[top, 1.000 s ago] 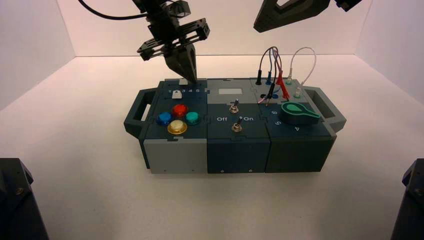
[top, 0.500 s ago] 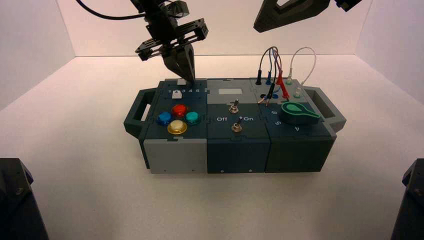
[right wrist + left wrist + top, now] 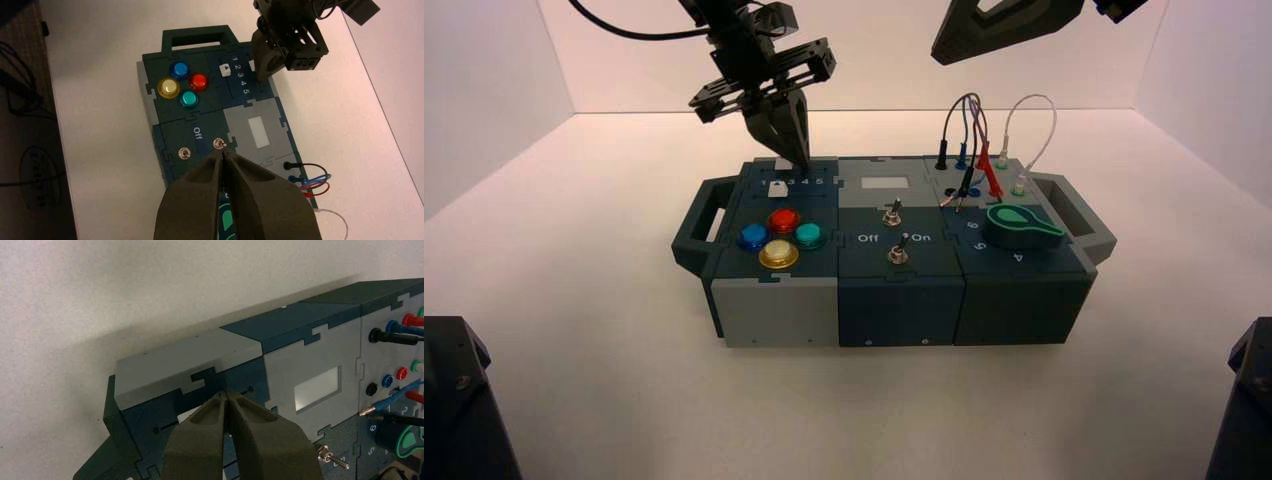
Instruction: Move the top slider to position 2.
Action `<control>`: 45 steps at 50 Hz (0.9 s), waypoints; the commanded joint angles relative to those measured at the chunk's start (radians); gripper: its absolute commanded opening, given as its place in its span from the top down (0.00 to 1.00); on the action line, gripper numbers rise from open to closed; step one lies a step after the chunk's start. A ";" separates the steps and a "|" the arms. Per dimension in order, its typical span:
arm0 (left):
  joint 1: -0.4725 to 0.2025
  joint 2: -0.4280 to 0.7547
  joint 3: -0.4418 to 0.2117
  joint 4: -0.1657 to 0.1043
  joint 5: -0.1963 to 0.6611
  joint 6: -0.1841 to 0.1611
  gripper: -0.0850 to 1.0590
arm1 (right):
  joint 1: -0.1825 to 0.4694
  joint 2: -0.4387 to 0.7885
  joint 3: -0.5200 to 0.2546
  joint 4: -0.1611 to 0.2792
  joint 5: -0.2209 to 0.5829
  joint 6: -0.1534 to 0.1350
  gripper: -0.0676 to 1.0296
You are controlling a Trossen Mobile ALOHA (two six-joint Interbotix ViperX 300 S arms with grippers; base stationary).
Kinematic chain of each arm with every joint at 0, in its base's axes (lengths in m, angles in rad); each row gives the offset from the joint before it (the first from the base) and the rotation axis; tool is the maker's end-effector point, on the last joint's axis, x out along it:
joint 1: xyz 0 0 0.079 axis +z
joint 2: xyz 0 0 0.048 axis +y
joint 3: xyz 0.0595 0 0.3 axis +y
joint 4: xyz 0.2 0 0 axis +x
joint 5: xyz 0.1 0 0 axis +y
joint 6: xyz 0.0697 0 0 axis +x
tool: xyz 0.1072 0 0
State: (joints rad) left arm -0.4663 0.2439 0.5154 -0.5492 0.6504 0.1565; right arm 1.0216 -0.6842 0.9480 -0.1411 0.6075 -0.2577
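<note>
The top slider's small white knob (image 3: 783, 163) sits in the plain slot along the far edge of the box's (image 3: 894, 300) left module. My left gripper (image 3: 796, 158) is shut, its tips down at the knob's right side. In the left wrist view the left gripper (image 3: 226, 395) hides most of the knob (image 3: 186, 415). The printed 2 (image 3: 235, 66) lies in the numbered row beside the twin white knob (image 3: 224, 70), which stands at 2. My right gripper (image 3: 222, 151) hangs shut, high over the box's right half (image 3: 939, 50).
Four coloured push buttons (image 3: 781, 237) lie in front of the sliders. Two toggle switches (image 3: 895, 232) stand mid-box, with a green dial (image 3: 1021, 225) and plugged wires (image 3: 984, 150) on the right. White walls enclose the table.
My left gripper has shifted slightly left along the far slot, and the top slider's white knob has moved left with it. The right arm has stayed still.
</note>
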 commanded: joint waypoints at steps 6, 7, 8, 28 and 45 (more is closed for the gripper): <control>0.008 -0.035 -0.005 0.006 -0.002 0.005 0.95 | 0.006 -0.003 -0.020 -0.003 -0.006 0.002 0.96; 0.008 -0.037 -0.003 0.005 0.000 0.003 0.95 | 0.006 -0.003 -0.020 -0.003 -0.005 0.003 0.96; 0.006 -0.038 -0.005 0.005 0.000 0.005 0.95 | 0.006 -0.003 -0.021 -0.002 -0.005 0.003 0.96; 0.012 -0.048 -0.006 0.005 0.000 0.005 0.95 | 0.006 -0.003 -0.020 -0.003 -0.005 0.003 0.96; 0.012 -0.075 -0.034 0.005 0.037 0.003 0.95 | 0.006 -0.003 -0.021 -0.003 -0.005 0.003 0.96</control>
State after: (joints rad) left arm -0.4571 0.2194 0.5123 -0.5446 0.6796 0.1580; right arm 1.0216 -0.6842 0.9480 -0.1427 0.6075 -0.2562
